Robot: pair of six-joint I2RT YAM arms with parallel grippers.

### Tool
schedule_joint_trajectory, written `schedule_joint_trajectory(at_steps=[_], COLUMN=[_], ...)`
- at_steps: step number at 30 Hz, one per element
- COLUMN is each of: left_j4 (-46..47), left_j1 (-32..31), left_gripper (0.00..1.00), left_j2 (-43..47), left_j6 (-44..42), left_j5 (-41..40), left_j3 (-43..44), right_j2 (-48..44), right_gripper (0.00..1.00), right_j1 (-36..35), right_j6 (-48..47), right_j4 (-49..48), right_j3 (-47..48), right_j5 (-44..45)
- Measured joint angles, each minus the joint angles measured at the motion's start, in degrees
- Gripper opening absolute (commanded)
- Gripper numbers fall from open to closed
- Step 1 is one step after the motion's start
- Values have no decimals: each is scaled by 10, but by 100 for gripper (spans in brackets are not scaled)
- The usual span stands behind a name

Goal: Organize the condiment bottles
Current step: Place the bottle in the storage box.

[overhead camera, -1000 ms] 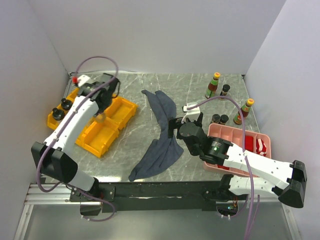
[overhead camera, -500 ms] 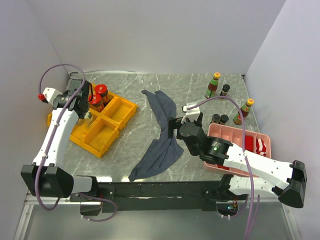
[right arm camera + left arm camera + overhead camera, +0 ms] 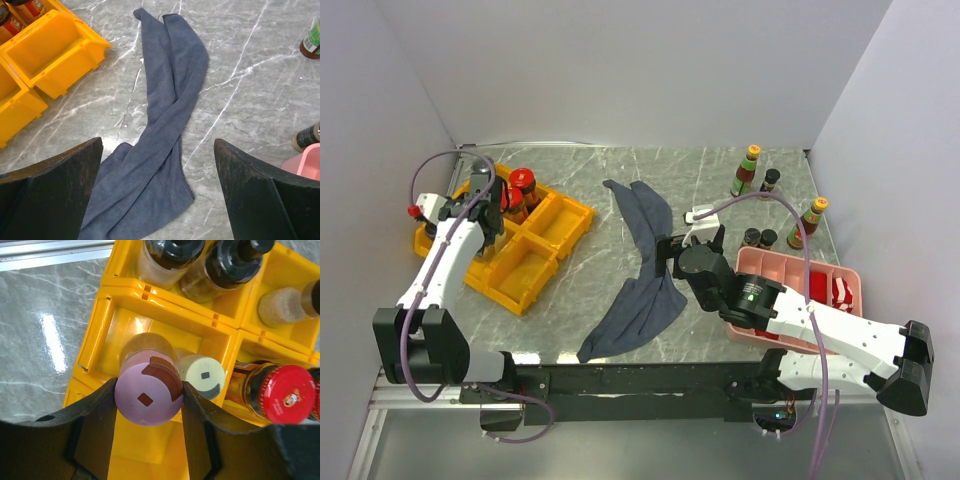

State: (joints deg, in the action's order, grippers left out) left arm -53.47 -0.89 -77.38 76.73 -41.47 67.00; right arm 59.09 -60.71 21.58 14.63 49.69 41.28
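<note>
Left gripper (image 3: 148,399) clamps the pink-capped shaker (image 3: 145,401), a yellow-capped shaker (image 3: 202,375) just outside one finger; right gripper (image 3: 157,146) gapes wide and empty above the cloth (image 3: 167,107)

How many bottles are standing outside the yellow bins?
5, all far right: an orange-capped bottle at the back, a black-capped bottle beside it, another orange-capped bottle further right, two tiny black-capped bottles by the pink tray. Others may be hidden.
</note>
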Motion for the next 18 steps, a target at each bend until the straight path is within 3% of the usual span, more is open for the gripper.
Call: schedule_joint_trajectory(at_steps=[8, 18], left_j4=[11, 16], left_j1=[2, 3], left_gripper=[8, 30], left_j2=[-38, -88], left_j6=[29, 39], left_j5=[-14, -17], left_j3=[-12, -12], right_j2=[0, 0], right_gripper=[100, 100], right_j1=[0, 0], right_j6=[0, 0], right_j4=[0, 0], right_j3=[0, 0], right_j5=[-2, -2])
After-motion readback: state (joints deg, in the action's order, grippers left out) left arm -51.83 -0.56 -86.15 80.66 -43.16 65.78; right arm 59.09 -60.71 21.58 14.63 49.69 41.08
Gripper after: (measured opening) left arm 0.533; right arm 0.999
